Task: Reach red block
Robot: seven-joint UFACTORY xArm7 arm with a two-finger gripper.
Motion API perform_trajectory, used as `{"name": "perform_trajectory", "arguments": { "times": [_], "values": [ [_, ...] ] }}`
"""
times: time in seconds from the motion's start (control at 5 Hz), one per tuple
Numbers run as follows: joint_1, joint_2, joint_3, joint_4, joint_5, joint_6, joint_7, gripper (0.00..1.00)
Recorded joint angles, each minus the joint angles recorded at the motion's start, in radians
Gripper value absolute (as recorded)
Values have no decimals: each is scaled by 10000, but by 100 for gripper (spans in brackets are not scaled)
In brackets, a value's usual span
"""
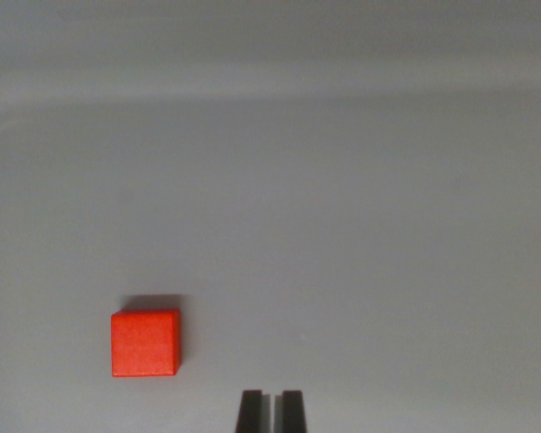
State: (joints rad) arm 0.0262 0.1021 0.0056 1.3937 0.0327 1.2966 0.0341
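I look down from my wrist at a plain, pale grey tabletop (361,225) that fills almost the whole view. A soft, lighter band runs across it at the far edge, near the top of the view, and curves down at the far left.

1 red block (144,343) sits flat on the tabletop, near me and toward the wrist view's left. It looks like a small cube, seen from above, with its top face a bright orange-red and a thin strip of its right side just showing. A short dark shadow lies on the tabletop against its far edge.

My fingers (270,410) show only as 2 dark tips poking up from the bottom edge of the view, a little right of the block. The left tip (251,410) and the right tip stand upright and side by side, with only a narrow sliver of grey between them, so they are very nearly closed. They hold nothing. They are apart from the block, with bare tabletop between the block's right side and my left tip.
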Motion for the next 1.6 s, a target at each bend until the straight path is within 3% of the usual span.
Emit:
{"name": "perform_trajectory", "arguments": {
  "times": [0.2,0.4,0.6,0.8,1.0,1.2,1.4,1.6],
  "values": [
    [0,0,0,0,0,0,0,0],
    [88,235,85,-290,11,-459,25,0],
    [88,235,85,-290,11,-459,25,0],
    [179,475,172,-587,22,-928,51,0],
    [179,475,172,-587,22,-928,51,0],
    [270,719,260,-887,33,-1403,78,0],
    [270,719,260,-887,33,-1403,78,0],
    [362,963,349,-1188,44,-1880,104,0]
  ]
}}
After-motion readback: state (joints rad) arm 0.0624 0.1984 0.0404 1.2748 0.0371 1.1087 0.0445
